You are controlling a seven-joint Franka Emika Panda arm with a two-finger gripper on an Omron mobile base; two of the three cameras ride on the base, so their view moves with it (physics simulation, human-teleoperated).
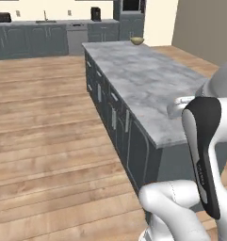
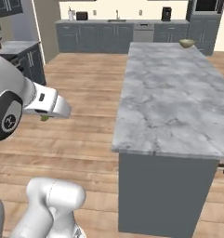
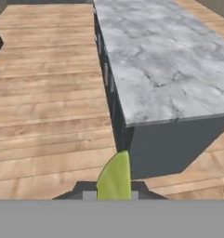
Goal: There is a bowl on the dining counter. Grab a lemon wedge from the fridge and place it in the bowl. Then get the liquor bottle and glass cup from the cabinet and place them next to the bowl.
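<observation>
White robot arm segments with a dark joint cover fill the near right of the left base view. Beyond them, a long table (image 1: 148,80) with a grey marbled stone top and a dark grey panelled base stretches away across a wooden floor (image 1: 39,141). At the table's far end sits a wide, shallow, yellow-olive bowl (image 1: 137,41). Grey base cabinets (image 1: 30,40) line the far wall.

From the right base view, the arm's white shoulder is near on the left, and the forearm reaches right over the floor. A small bit of green peeks from under the forearm's end; the claw itself is hidden there. The table (image 2: 174,93) takes up the right side, and the bowl (image 2: 187,43) rests at its far right corner, well apart from the arm.

Looking along the hand, the claw (image 3: 114,194) is closed on a yellow-green lemon wedge (image 3: 115,179), which stands up between the dark fingertips (image 3: 74,191). Ahead, the near end of the table (image 3: 164,69) lies to the right, with wooden floor (image 3: 48,93) to the left.
</observation>
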